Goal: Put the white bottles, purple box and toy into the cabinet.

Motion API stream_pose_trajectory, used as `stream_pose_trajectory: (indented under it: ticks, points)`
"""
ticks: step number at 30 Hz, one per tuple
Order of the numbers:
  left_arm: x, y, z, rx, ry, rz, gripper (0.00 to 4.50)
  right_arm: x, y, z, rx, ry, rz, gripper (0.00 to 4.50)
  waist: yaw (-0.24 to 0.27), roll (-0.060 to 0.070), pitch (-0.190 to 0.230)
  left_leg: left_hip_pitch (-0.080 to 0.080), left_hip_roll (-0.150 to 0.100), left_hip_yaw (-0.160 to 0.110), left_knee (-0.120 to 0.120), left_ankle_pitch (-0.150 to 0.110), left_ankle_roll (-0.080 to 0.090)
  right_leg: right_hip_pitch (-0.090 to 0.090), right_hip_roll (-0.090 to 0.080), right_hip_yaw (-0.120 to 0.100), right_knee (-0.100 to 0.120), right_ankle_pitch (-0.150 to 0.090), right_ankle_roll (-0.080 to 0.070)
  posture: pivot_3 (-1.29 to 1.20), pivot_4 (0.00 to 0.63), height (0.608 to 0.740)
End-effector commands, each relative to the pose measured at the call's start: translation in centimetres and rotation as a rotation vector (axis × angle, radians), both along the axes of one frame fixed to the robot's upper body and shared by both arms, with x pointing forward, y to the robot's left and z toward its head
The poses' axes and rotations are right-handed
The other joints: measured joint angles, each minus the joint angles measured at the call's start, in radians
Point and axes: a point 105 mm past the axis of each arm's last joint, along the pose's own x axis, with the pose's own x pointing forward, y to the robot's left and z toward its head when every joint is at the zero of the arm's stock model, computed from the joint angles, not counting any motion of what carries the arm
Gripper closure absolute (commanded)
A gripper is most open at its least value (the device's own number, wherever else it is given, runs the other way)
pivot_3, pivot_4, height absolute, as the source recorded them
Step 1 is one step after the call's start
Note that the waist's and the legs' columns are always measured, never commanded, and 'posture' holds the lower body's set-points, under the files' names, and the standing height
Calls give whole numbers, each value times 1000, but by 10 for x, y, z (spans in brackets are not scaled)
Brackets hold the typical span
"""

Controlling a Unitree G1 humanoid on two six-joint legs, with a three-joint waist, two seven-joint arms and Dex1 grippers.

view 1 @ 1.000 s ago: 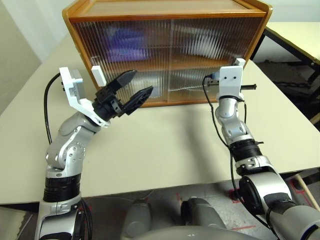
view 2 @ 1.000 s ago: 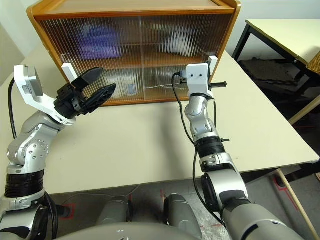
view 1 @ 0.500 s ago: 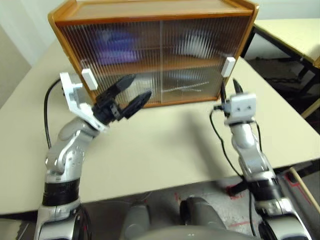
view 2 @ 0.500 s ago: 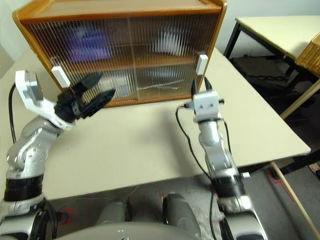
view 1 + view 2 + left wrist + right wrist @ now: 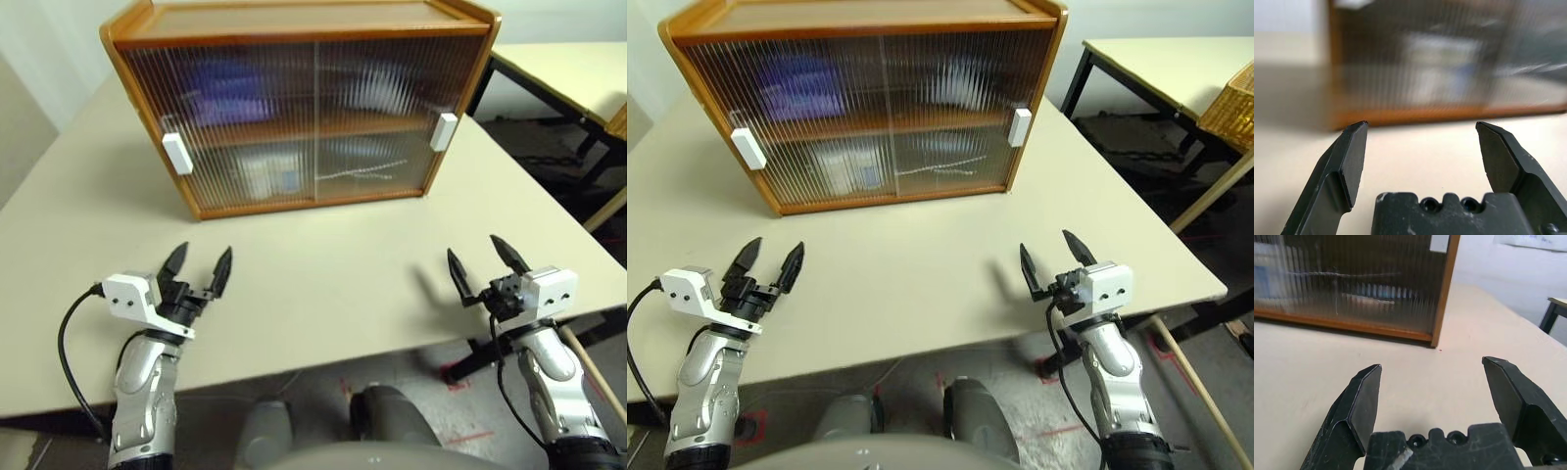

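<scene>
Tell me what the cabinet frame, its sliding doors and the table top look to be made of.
Cabinet: orange-brown wood, smooth satin finish; faint grain shows on top. Sliding doors: ribbed translucent panels, glass or plastic, blurring the shapes behind them. Door handles: white, likely plastic. Table: matte beige top, probably laminate.

One cabinet [image 5: 304,98] stood on one table [image 5: 323,284]. It had two sliding doors, each with one white handle: two handles [image 5: 176,154] counted. Behind the ribbed panels, one purple shape [image 5: 227,93] was visible on the upper shelf; other contents were too blurred to count. Two grippers were present, left [image 5: 200,262] and right [image 5: 483,257], both with fingers spread. A second table [image 5: 573,64] stood beyond.
</scene>
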Motion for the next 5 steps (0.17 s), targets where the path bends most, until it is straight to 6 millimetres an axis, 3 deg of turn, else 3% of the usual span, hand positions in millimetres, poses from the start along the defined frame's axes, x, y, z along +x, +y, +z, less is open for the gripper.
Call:
stream_pose_trajectory:
  ticks: [1,5]
  points:
    - [-12,14,-8,45,12,127,0,-3,-3,-5,6,-2,-7,40,1,0,0,0,0,0,0,0,0,0,0,0,-1,0,0,111,0,740]
    - [-25,23,-21,60,40,200,0,1,-3,-8,15,-6,-25,40,0,2,0,1,0,-1,0,-4,1,-1,0,0,-8,0,1,113,3,740]
